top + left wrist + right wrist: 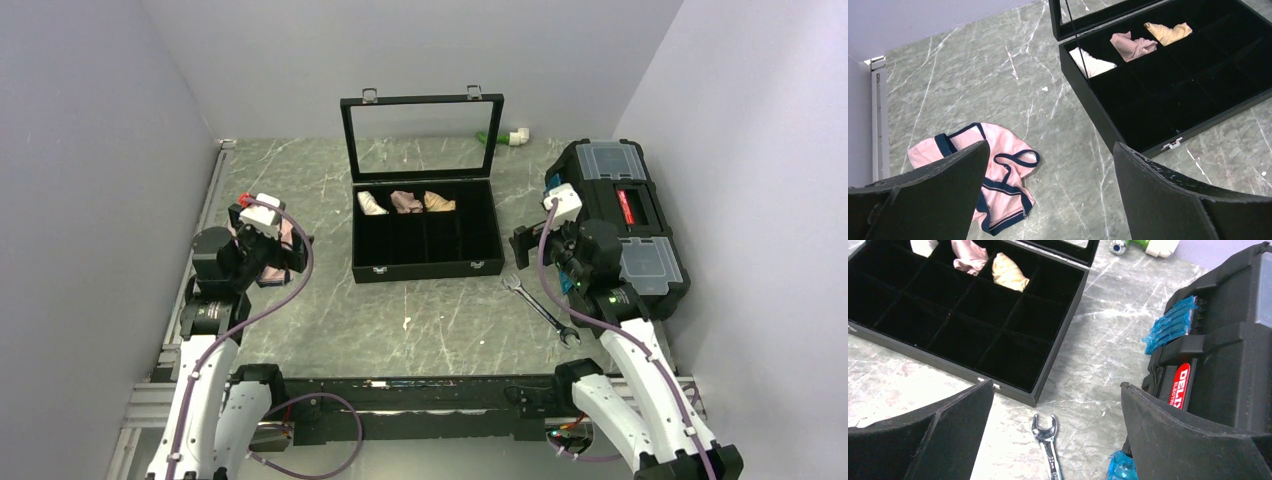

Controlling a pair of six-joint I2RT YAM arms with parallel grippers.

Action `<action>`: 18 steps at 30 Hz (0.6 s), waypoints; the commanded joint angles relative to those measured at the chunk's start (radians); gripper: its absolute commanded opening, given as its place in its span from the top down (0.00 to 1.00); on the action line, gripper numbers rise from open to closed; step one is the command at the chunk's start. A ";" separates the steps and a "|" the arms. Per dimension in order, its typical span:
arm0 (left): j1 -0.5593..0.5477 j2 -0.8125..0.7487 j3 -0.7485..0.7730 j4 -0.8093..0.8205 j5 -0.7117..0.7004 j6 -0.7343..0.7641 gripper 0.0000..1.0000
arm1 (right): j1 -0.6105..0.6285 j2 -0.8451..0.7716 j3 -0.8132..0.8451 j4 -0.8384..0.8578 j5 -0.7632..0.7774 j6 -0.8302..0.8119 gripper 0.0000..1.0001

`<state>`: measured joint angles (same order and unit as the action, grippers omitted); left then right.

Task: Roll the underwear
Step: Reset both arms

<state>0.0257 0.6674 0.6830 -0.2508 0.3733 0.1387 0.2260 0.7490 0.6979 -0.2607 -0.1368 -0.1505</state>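
Observation:
The tan-beige underwear is in view in all three views. My left gripper (1050,150) hangs open above the table's left side, nothing between its fingers. Below its left finger (943,190) lies a crumpled pink underwear (1003,165) with dark navy edging, partly covered by that finger. In the top view the left gripper (262,240) hides most of that pink piece. My right gripper (1057,386) is open too, over bare table between the black box and the toolbox, seen from above as the right gripper (545,240).
An open black compartment box (425,268) stands mid-table, with cream (1093,65), pink (1133,45) and tan (1168,32) rolls in its back row. A wrench (1047,440) lies under the right gripper. A black toolbox (620,215) stands at right. Walls close both sides.

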 commanded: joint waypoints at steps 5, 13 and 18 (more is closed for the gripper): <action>0.005 -0.032 -0.041 0.082 0.047 0.034 0.01 | -0.066 -0.061 -0.007 0.023 -0.083 -0.031 0.00; 0.008 -0.079 -0.051 0.087 0.039 0.039 0.01 | -0.105 -0.082 -0.010 0.012 -0.122 -0.037 0.00; 0.012 -0.068 -0.039 0.073 0.027 0.033 0.01 | -0.116 -0.073 -0.010 0.015 -0.120 -0.034 0.00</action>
<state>0.0296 0.5968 0.6323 -0.2146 0.3958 0.1646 0.1177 0.6827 0.6910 -0.2623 -0.2375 -0.1757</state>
